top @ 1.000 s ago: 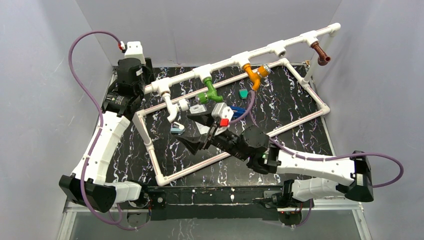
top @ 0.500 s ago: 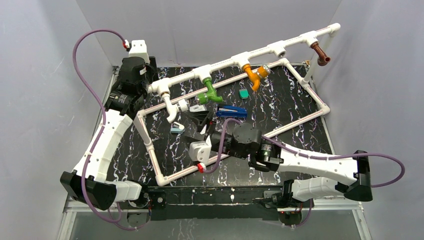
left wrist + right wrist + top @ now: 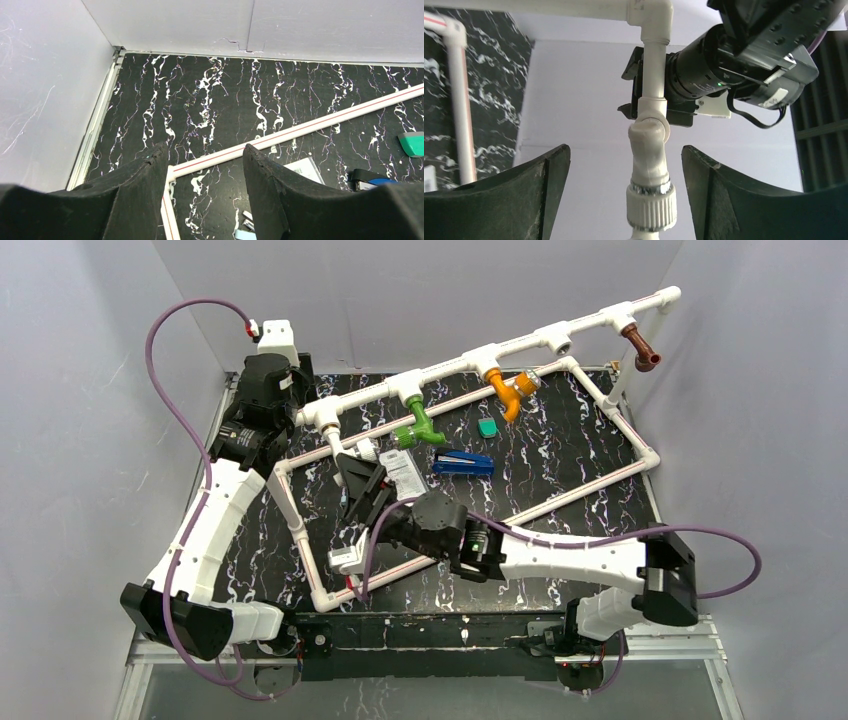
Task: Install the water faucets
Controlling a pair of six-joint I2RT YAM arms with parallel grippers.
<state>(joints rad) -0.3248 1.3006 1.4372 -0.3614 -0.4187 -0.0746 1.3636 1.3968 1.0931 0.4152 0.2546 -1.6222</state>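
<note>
Standing wide apart, the fingers of the right gripper (image 3: 625, 148) are seen on either side of the white faucet (image 3: 649, 165). A gap is left on each side, and nothing is gripped. The white faucet is hung from a tee fitting (image 3: 651, 12) at the left end of the raised bar of the pipe frame (image 3: 520, 341), above the far left part of the table (image 3: 580, 450).

The left gripper (image 3: 205, 150) is held partly open over the far left corner of the table. Nothing is caught between its fingers, and a low bar of the frame is seen beneath them.

Further along the raised bar, the green faucet (image 3: 418, 428) is fitted, then the orange faucet (image 3: 510, 390). The brown faucet (image 3: 643, 348) is mounted by the far right corner. A blue stapler (image 3: 463, 463) is laid flat on the table inside the frame, near the green faucet.
</note>
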